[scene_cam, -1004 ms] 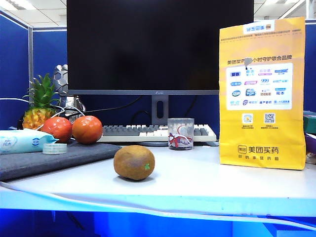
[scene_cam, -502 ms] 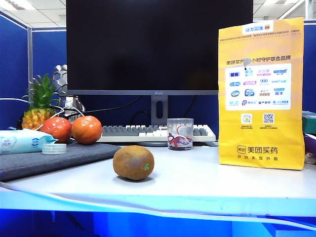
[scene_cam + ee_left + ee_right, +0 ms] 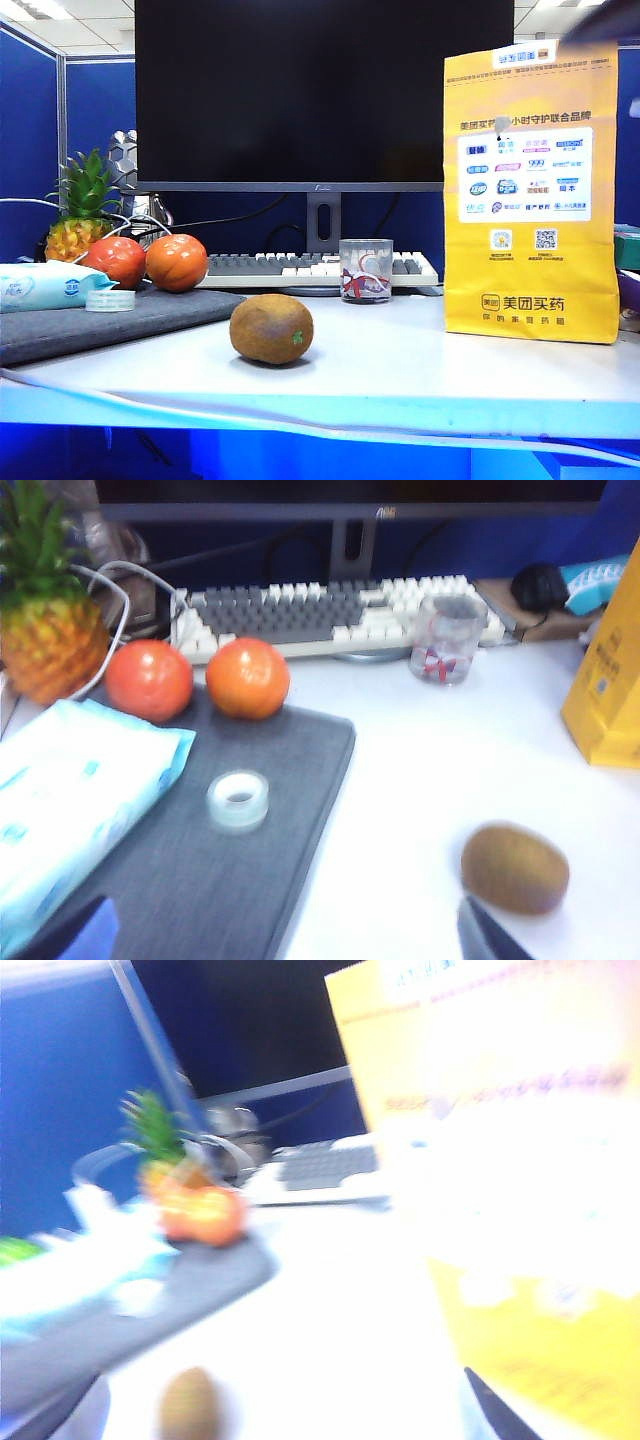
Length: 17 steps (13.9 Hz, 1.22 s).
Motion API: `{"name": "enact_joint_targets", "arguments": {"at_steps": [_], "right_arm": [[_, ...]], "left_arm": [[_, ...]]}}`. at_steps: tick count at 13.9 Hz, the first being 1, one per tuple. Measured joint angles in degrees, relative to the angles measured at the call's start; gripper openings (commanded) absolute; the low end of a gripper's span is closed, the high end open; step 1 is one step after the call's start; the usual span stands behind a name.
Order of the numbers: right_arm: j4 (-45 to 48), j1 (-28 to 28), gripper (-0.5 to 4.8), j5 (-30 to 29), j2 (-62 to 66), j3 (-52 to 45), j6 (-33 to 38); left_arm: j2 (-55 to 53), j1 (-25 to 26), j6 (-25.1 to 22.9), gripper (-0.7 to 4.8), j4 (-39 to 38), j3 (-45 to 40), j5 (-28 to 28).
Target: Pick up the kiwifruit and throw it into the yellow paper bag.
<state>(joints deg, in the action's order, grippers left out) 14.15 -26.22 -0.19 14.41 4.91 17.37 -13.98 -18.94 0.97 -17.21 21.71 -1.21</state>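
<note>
The kiwifruit is in view. The yellow paper bag (image 3: 530,200) stands upright at the right of the white desk, also seen as a yellow bag (image 3: 608,700) and a blurred bag (image 3: 520,1160). The olive-brown fuzzy oval kiwifruit with a small green speck (image 3: 271,329) lies alone at the desk's front middle. My left gripper (image 3: 285,945) is open above the desk, with that fruit (image 3: 515,868) just beyond one fingertip. My right gripper (image 3: 275,1420) is open and empty beside the bag, the fruit (image 3: 190,1405) ahead of it. A dark blur (image 3: 595,22) crosses above the bag's top.
A grey mat (image 3: 120,320) on the left carries a tape roll (image 3: 110,300) and a wipes pack (image 3: 45,285). Two orange-red fruits (image 3: 176,262) and a pineapple (image 3: 80,215) sit behind. A glass jar (image 3: 365,270), keyboard (image 3: 280,265) and monitor (image 3: 320,90) stand at the back.
A dark blurred shape has come into the exterior view's top right corner, above the bag. The speckled fruit, the bag and the other things on the desk have not moved.
</note>
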Motion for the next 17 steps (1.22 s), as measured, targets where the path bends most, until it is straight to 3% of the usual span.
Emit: {"name": "enact_joint_targets", "arguments": {"at_steps": [1, 6, 8, 9, 10, 11, 12, 15, 17], "right_arm": [[1.1, 0.0, 4.79, 3.1, 0.0, -0.7, -5.4], [1.4, 0.0, 4.79, 15.1, 0.0, -0.7, -11.8], [-0.3, 0.0, 4.70, 14.4, 0.0, -0.7, -11.8], [-2.8, 0.0, 2.84, 13.0, 0.0, -0.7, -11.8], [-5.8, 0.0, 1.88, 11.4, 0.0, -0.7, -11.6], [-6.9, 0.0, 1.70, 10.8, 0.0, -0.8, -11.6], [-6.9, 0.0, 1.70, 10.8, 0.0, -0.8, -11.5], [-6.1, 0.0, 1.70, 10.6, -0.1, -0.8, -8.0], [-6.2, 0.0, 1.70, 10.6, -0.1, -0.8, -8.0]], "left_arm": [[0.2, 0.0, 0.0, 4.79, 5.2, -3.0, 1.8], [0.3, 0.0, -0.2, 4.79, 7.6, -4.3, 3.8], [0.3, 0.0, -0.2, 4.25, 7.6, -4.3, 8.2], [0.3, 0.0, -0.2, 4.25, 7.6, -4.4, 10.1], [0.3, 0.0, -0.2, 4.23, 7.2, -4.4, 10.7], [0.2, 0.0, -0.2, 2.46, 6.8, -4.4, 10.7], [0.3, 0.0, -0.1, 2.06, 6.2, -4.4, 10.6], [0.3, 0.0, 3.8, 2.08, 6.4, -4.4, 8.2], [0.3, 0.0, 3.8, 2.08, 6.3, -4.4, 8.3]]}}
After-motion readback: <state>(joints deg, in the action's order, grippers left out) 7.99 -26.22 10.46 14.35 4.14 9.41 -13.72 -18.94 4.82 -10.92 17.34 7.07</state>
